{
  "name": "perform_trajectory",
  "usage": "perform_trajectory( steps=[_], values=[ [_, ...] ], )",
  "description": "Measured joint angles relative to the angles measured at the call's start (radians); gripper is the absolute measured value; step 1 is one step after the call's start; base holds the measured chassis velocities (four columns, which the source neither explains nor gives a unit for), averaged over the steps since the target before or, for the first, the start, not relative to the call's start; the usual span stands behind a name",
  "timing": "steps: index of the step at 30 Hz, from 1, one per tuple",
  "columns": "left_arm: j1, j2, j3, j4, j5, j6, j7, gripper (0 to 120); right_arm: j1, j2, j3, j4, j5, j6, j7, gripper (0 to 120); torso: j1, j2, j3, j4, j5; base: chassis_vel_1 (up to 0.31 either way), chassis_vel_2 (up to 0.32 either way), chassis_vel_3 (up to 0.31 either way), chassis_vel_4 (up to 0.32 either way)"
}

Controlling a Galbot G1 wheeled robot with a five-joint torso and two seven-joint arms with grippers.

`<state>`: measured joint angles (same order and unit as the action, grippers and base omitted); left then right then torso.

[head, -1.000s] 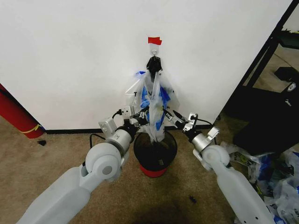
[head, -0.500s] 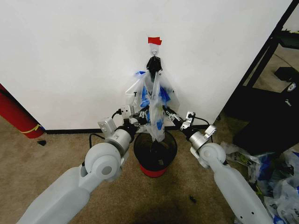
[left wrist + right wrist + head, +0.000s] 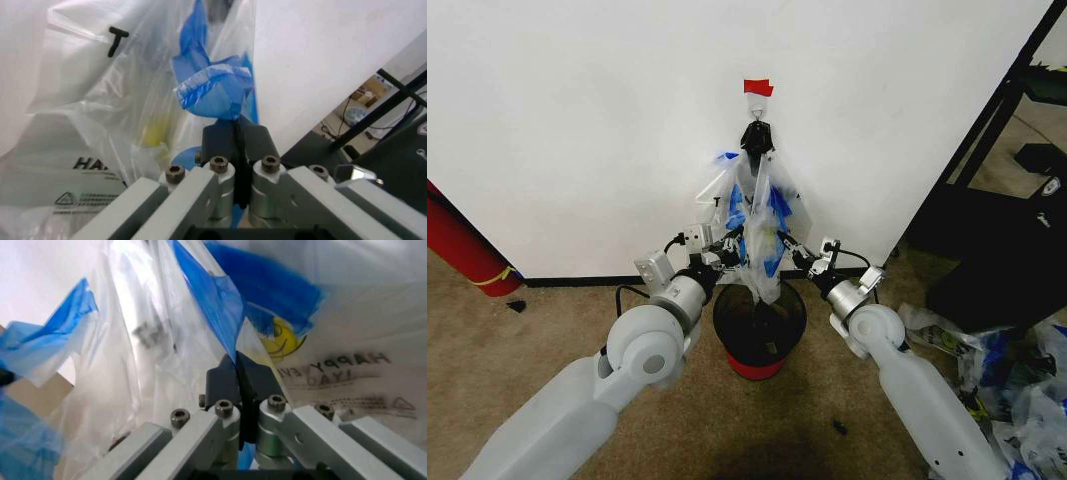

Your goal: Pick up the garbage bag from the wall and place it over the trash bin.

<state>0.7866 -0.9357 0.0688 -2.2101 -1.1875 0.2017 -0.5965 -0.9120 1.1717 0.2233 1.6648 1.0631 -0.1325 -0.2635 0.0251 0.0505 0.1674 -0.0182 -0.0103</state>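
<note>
The left gripper (image 3: 236, 145) has its fingers (image 3: 220, 140) pressed together, pinching a crumpled blue fold of the bag (image 3: 757, 225); in the head view this gripper (image 3: 728, 245) sits at the bag's left edge. The right gripper (image 3: 237, 377) also has its fingers (image 3: 257, 382) together, nipped on a thin blue-edged pleat of clear film, and in the head view it (image 3: 784, 243) touches the bag's right edge. Between the two grippers the bag hangs in a narrow bunch from a hook (image 3: 756, 128) on the wall (image 3: 577, 120), under a scrap of red tape (image 3: 758, 88). Straight below the fingers stands the bin (image 3: 759, 325), its mesh rim open, the bag's lower tip reaching just into it. Bare carpet (image 3: 547, 320) lies open to the left of the left arm; to the right of the right arm a black frame (image 3: 987, 130) and a heap of loose bags (image 3: 1017, 390) crowd the floor. Print near the right fingers reads "HAPPY" mirrored, beside a yellow smiley (image 3: 283, 337); near the left fingers the letters "HA" (image 3: 90, 163) show above a small warning triangle.
</note>
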Motion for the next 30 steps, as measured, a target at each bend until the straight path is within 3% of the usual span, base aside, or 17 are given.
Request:
perform_trajectory(
  steps=[8,13,30],
  values=[
    [0.158,0.074,-0.114,-0.121,0.002,0.0,0.021,0,-0.191,-0.081,0.168,0.202,-0.026,0.013,-0.033,0,0.0,0.0,0.0,0.0,-0.0001,0.0,0.0,0.0,0.0],
    [0.356,0.111,-0.175,-0.21,0.076,-0.016,0.048,0,-0.363,-0.114,0.285,0.314,-0.081,0.036,-0.093,0,0.0,0.0,0.0,0.0002,-0.0002,0.0,0.0,0.0,0.0],
    [0.564,0.11,-0.231,-0.293,0.17,-0.027,0.046,0,-0.641,-0.104,0.471,0.413,-0.168,0.091,-0.229,0,0.0,0.0,0.0,-0.0001,-0.0001,0.0,0.0,0.0,0.0]
  ],
)
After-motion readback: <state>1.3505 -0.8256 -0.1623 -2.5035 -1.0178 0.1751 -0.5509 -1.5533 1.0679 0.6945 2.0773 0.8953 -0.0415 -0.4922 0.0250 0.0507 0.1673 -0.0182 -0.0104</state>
